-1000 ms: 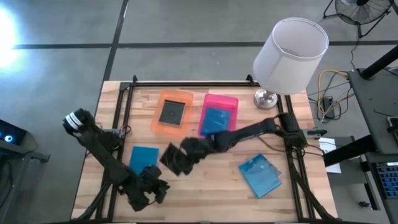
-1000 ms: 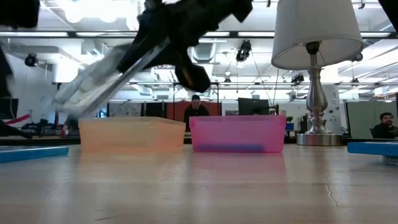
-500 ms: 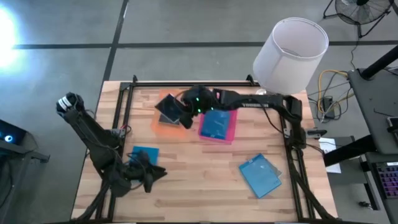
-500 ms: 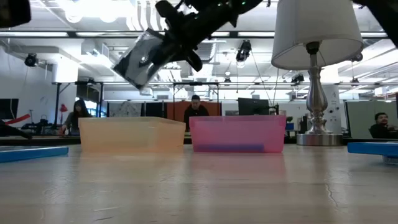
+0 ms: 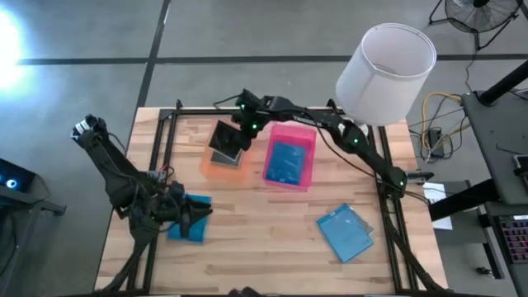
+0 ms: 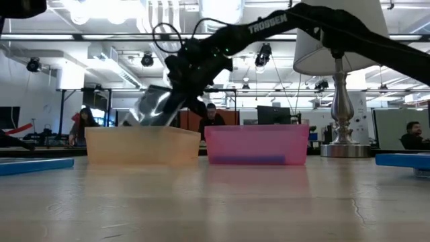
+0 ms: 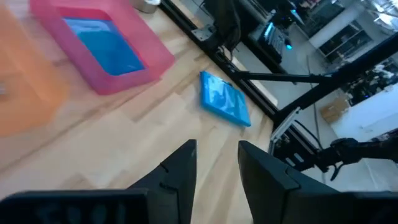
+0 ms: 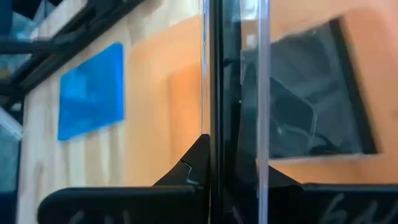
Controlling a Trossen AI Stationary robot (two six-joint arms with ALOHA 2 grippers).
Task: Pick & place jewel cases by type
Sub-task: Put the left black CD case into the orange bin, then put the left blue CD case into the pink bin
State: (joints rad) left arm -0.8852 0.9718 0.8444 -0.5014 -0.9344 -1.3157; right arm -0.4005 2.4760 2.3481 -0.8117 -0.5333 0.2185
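My right gripper [image 5: 245, 130] is over the orange tray [image 5: 208, 167], shut on a dark jewel case [image 5: 225, 140]. A second dark case [image 8: 311, 106] lies flat in that tray. The pink tray [image 5: 307, 134] holds a blue case [image 5: 287, 161]. Another blue case [image 5: 345, 231] lies flat at the table's right. My left gripper [image 5: 195, 217] is partly open, well above a third blue case [image 5: 176, 231] lying flat at the table's left. My right gripper pinches the dark jewel case between its two fingers by the edge [image 8: 236, 134] nearest the arm, seen edge-on in the wrist view. The fingers [image 8: 194, 155] come from the table's right, slanting down. The case is tilted, its low end [image 6: 142, 119] dipping behind the orange tray's wall.
A lamp with a white shade [image 5: 384, 70] stands at the far right corner, its base beside the pink tray. Bare wood lies in the table's middle and near side. People sit in the room beyond the table.
My right gripper has carried the dark case from the table's middle toward the far edge, over the orange tray. My left gripper has moved from the near edge toward the blue case at the left.
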